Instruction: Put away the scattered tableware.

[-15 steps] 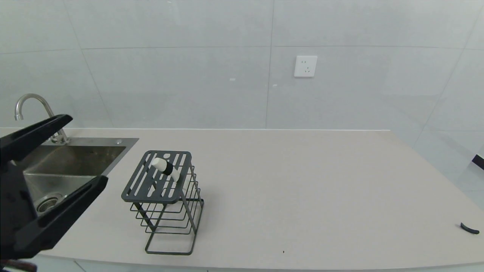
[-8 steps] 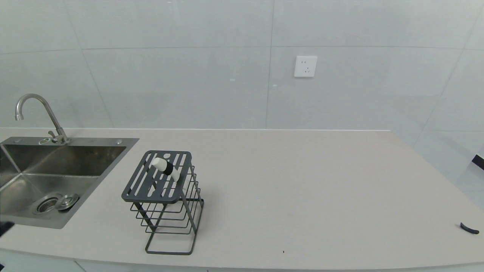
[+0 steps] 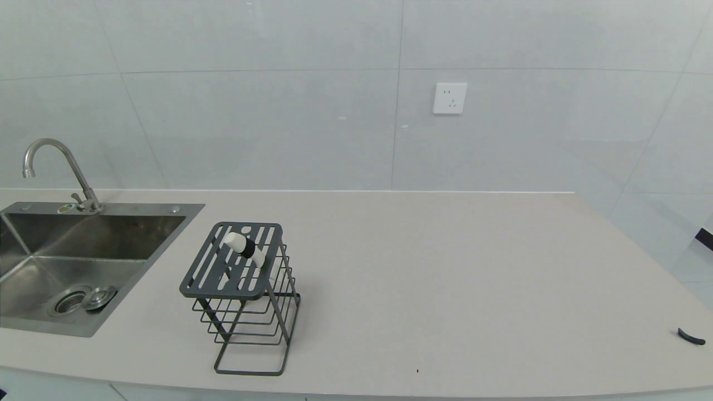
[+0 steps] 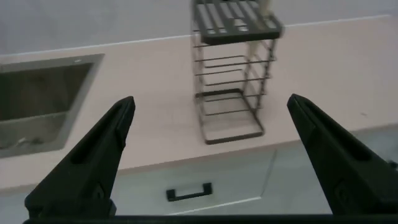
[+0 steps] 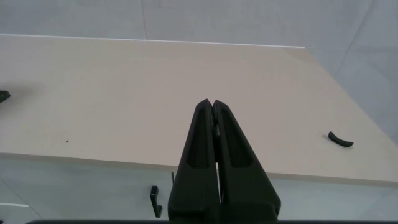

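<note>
A: Where's our utensil (image 3: 238, 243)?
B: Slotted in the rack (image 3: 220, 293), handle up. Looks light, stiff, slick, so we'd pinch the handle's black band. Left gripper (image 4: 211, 102) is wide open and empty; right gripper (image 5: 213, 104) is closed and empty.

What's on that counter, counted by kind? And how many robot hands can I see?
Wire rack: 1
White-and-black utensil, in the rack's top: 1
Small black curved piece: 1
Sink: 1
Tap: 1
Robot hands: 2, the left hand open and the right hand shut
Total: 7
</note>
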